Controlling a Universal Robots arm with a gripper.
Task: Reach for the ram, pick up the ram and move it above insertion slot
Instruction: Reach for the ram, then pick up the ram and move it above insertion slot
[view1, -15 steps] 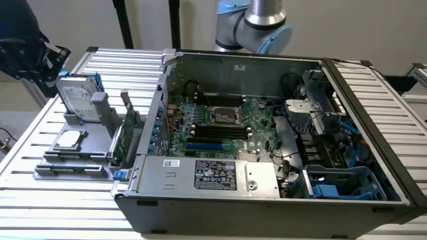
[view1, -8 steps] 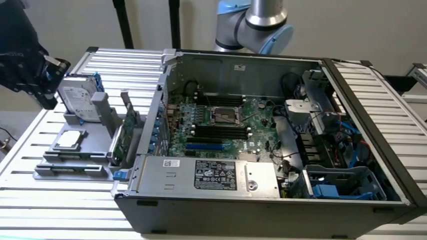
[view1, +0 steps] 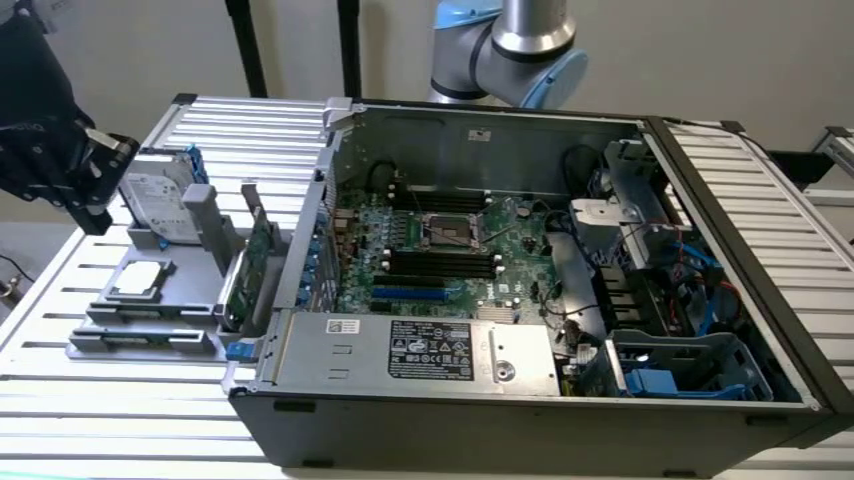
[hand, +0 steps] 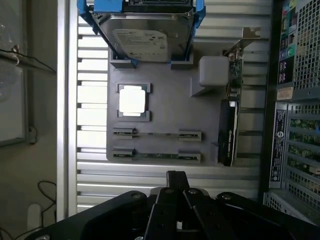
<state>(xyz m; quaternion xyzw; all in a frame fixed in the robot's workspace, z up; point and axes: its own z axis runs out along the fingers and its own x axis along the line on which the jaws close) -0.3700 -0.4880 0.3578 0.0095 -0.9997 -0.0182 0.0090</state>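
1. At the exterior view's left, above the gray tray (hand: 165, 110), your gripper (hand: 176, 176) is hovering with its fingers pressed together, holding nothing.
2. The ram (hand: 157, 156) is sitting in the tray's long clip nearest the gripper, apart from it. A second narrow clip is lying just beside it, toward the CPU (hand: 133, 101).
3. You are risking a knock: closed fingers would likely be striking the stick's edge instead of straddling it.
4. You are also working near the upright card (hand: 229, 130), so a sideways drift could be clipping it or landing on the neighbouring clip.
5. The tray is resting on a slatted metal table (hand: 92, 175), with a drive (hand: 145, 37) at its far end.
6. The open case (view1: 534, 250) is standing beside the tray, its memory slots (view1: 441, 262) well apart from the ram.
7. A pale wall is standing behind.
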